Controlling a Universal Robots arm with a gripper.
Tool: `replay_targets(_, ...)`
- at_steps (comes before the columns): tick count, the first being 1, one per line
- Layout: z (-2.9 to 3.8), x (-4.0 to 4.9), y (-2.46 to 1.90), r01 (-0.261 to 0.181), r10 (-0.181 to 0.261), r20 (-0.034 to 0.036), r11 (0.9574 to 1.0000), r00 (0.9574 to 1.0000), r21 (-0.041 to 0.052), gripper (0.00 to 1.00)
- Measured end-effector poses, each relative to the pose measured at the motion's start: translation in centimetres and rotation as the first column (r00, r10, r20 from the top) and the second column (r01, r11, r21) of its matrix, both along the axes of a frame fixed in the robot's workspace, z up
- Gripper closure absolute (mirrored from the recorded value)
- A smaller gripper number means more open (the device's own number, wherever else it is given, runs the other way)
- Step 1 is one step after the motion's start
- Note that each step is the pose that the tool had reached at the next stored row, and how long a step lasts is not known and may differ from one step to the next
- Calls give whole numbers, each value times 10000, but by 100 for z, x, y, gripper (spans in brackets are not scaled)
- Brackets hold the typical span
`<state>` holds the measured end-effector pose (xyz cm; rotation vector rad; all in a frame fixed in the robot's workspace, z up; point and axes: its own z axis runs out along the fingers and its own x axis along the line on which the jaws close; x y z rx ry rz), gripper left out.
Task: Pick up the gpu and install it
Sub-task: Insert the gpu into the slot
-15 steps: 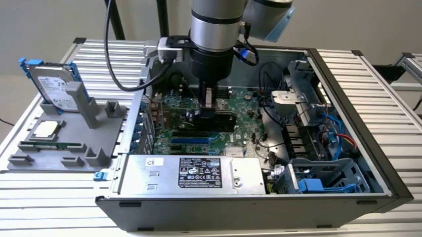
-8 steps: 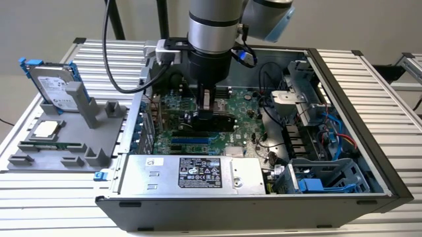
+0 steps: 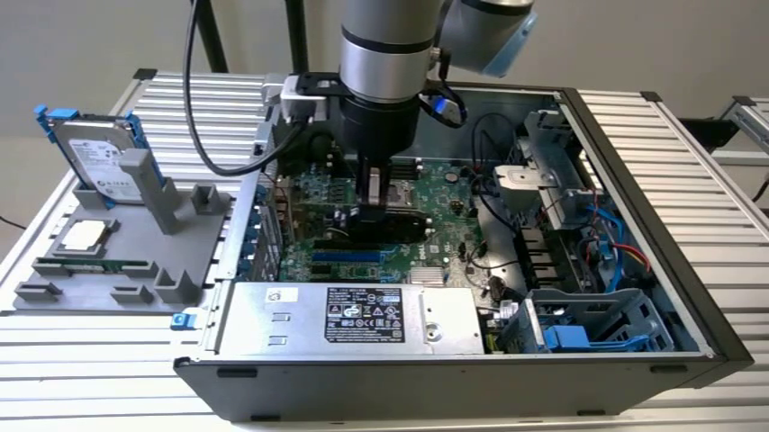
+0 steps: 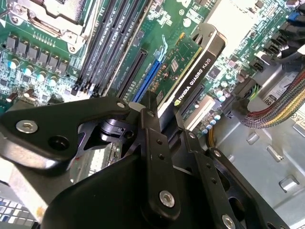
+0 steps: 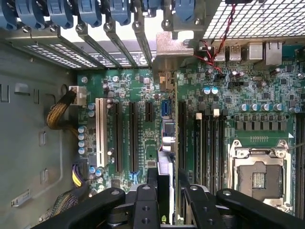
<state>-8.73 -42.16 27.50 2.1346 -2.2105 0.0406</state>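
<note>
The gpu (image 4: 193,71) is a green card with a black cooler block on one face. My gripper (image 4: 164,119) is shut on it, with the black fingers (image 4: 155,148) pressed on both faces. It hangs on edge just above the motherboard's long expansion slots, beside the blue slot (image 4: 145,86). In the first wrist view the gpu (image 5: 164,162) shows edge-on between the fingers of the gripper (image 5: 164,191), and its silver bracket (image 5: 174,50) reaches the case's rear slot openings. In the exterior view the gripper (image 3: 382,211) is low inside the open computer case, over the motherboard (image 3: 451,225).
A silver power supply (image 3: 360,315) lies along the case's near side. Cables (image 3: 601,252) and a drive cage (image 3: 589,324) crowd the exterior view's right. The empty CPU socket (image 5: 259,174) lies beside the memory slots. Outside the case, a grey fixture (image 3: 108,261) holds a hard drive (image 3: 103,157).
</note>
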Motion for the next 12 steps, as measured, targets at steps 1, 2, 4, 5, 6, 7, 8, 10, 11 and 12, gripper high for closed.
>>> replay_targets(1,-3,-3,-2,1,-1,0,10000,10000,0,100)
replay_targets(2,-5,-6,-4,4,-4,0,10000,10000,-1,100)
replay_targets(4,-11,-15,-7,9,-9,-1,10000,10000,-2,100)
replay_targets(5,-13,-20,-9,11,-11,-1,10000,10000,-3,100)
replay_targets(6,-16,-25,-11,13,-13,-1,10000,10000,-3,100)
replay_targets(7,-19,-32,-13,17,-17,-1,10000,10000,-2,100)
replay_targets(8,-24,-40,-14,22,-22,0,10000,10000,-1,100)
replay_targets(10,-29,-52,-23,30,-30,-3,10000,10000,-5,100)
replay_targets(11,-32,-57,-32,30,-30,-7,10000,10000,-5,100)
replay_targets(12,-37,-61,-37,32,-32,-10,10000,10000,-3,100)
